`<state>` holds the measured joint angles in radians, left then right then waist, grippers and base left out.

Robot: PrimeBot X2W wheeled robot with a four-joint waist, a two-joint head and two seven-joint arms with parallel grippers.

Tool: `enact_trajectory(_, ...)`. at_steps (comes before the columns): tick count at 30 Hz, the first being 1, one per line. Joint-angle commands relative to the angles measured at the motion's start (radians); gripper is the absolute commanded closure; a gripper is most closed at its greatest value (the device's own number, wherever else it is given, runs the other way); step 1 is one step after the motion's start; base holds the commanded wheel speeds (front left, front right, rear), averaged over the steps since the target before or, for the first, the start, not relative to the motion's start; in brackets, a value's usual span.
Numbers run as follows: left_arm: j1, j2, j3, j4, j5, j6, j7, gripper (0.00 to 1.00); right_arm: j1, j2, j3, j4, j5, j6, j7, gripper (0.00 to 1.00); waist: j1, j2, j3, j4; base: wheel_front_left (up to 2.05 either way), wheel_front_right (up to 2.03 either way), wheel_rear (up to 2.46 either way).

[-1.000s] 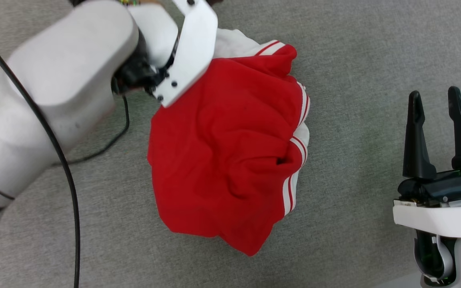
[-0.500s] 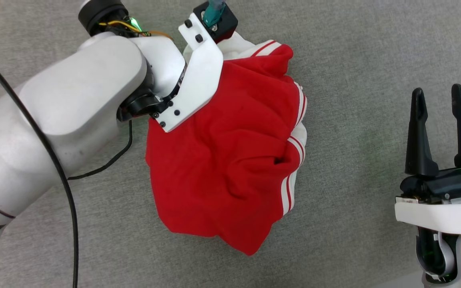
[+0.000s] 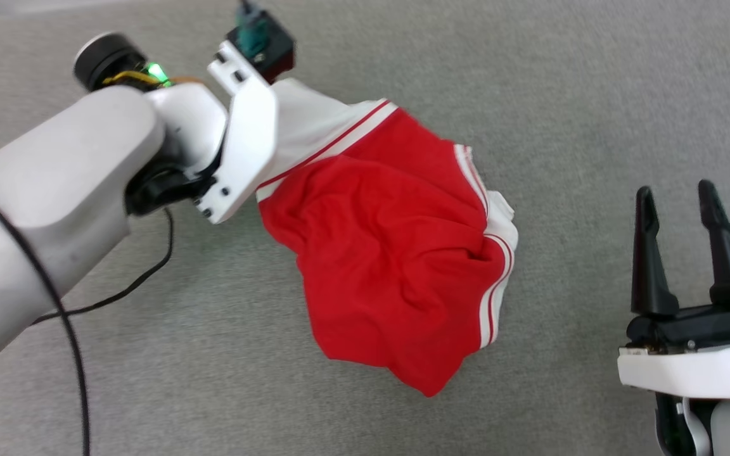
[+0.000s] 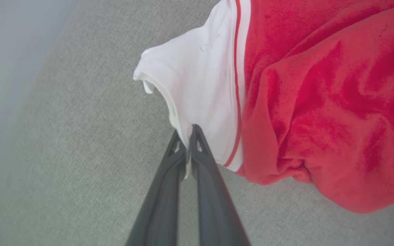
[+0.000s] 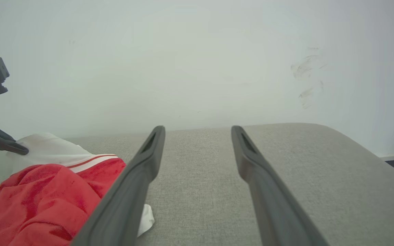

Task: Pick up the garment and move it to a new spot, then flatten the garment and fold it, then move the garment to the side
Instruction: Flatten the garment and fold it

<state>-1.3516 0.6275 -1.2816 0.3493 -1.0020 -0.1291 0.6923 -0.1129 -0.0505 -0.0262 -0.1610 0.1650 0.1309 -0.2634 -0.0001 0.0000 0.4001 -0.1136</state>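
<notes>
The garment (image 3: 397, 259) is a crumpled red shirt with white sleeves and red-white striped trim, lying bunched on the grey surface with its plain red side up. My left gripper (image 4: 187, 134) is shut on the edge of a white sleeve (image 4: 200, 85) and pulls it out to the left of the bunch. In the right wrist view the garment (image 5: 46, 201) sits at the lower left, with the left fingers (image 5: 9, 145) pinching its white sleeve. At the lower right of the head view my right gripper (image 3: 678, 196) stands open, apart from the garment, nothing between its fingers.
A grey fabric-covered table (image 3: 561, 95) lies under everything. A black cable (image 3: 80, 373) trails along my left arm (image 3: 61, 183). A pale wall (image 5: 197, 61) rises behind the table's far edge.
My left gripper has shut on the white sleeve and drawn it out and up, stretching the garment away from its bunch. The head view has shifted. The right gripper stays open.
</notes>
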Motion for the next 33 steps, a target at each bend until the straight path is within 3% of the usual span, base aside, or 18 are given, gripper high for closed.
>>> enact_trajectory(1, 0.024, 0.019, 0.001, -0.001, -0.011, 0.000, -0.013, 1.00, 0.015, 0.001, 0.000, 0.001, -0.007, 0.000, -0.002, 0.00, 0.0001, 0.0000, -0.058, 0.053, 0.00, 0.00, 0.00)
enact_trajectory(9, 0.158, 0.172, 0.001, 0.036, -0.092, 0.000, -0.114, 1.00, 0.059, 0.001, 0.003, 0.008, -0.019, 0.000, -0.002, 0.00, 0.0001, 0.0000, -0.119, 0.098, 0.00, 0.00, 0.00)
enact_trajectory(11, 0.254, 0.237, 0.001, 0.069, -0.134, 0.000, -0.164, 1.00, 0.073, 0.000, 0.003, 0.012, -0.022, 0.000, -0.002, 0.00, 0.0001, 0.0000, -0.129, 0.099, 0.00, 0.00, 0.00)
enact_trajectory(13, 0.306, 0.261, 0.001, 0.078, -0.152, 0.000, -0.195, 1.00, 0.075, 0.000, 0.002, 0.015, -0.023, 0.000, -0.002, 0.00, 0.0001, 0.0000, -0.134, 0.096, 0.00, 0.00, 0.00)
enact_trajectory(18, 0.458, 0.301, 0.002, 0.079, -0.226, 0.018, -0.268, 1.00, 0.089, 0.001, -0.005, 0.024, -0.022, 0.000, -0.002, 0.00, 0.0001, 0.0000, -0.145, 0.092, 0.00, 0.00, 0.00)
enact_trajectory(25, 0.594, 0.273, 0.001, 0.093, -0.287, 0.040, -0.330, 1.00, 0.089, 0.001, -0.016, 0.039, -0.031, 0.000, -0.002, 0.00, 0.0001, 0.0000, -0.180, 0.107, 0.00, 0.00, 0.00)
enact_trajectory(26, 0.599, 0.267, 0.007, 0.095, -0.287, 0.046, -0.348, 0.65, 0.087, 0.001, -0.016, 0.039, -0.036, 0.000, -0.002, 0.00, 0.0001, 0.0000, -0.187, 0.108, 0.00, 0.00, 0.00)
enact_trajectory(27, 0.599, 0.262, 0.013, 0.096, -0.278, 0.054, -0.375, 0.00, 0.086, 0.001, -0.018, 0.040, -0.039, 0.000, -0.002, 0.00, 0.0001, 0.0000, -0.195, 0.109, 0.00, 0.00, 0.00)
enact_trajectory(31, 0.616, 0.274, 0.040, 0.070, -0.239, 0.091, -0.511, 0.00, 0.076, 0.001, -0.033, 0.039, -0.047, 0.000, -0.002, 0.00, 0.0001, 0.0000, -0.227, 0.101, 0.00, 0.00, 0.00)
enact_trajectory(33, 0.627, 0.290, 0.057, 0.047, -0.212, 0.131, -0.593, 0.00, 0.065, 0.001, -0.043, 0.033, -0.065, 0.000, -0.002, 0.00, 0.0001, 0.0000, -0.241, 0.101, 0.00, 0.00, 0.00)
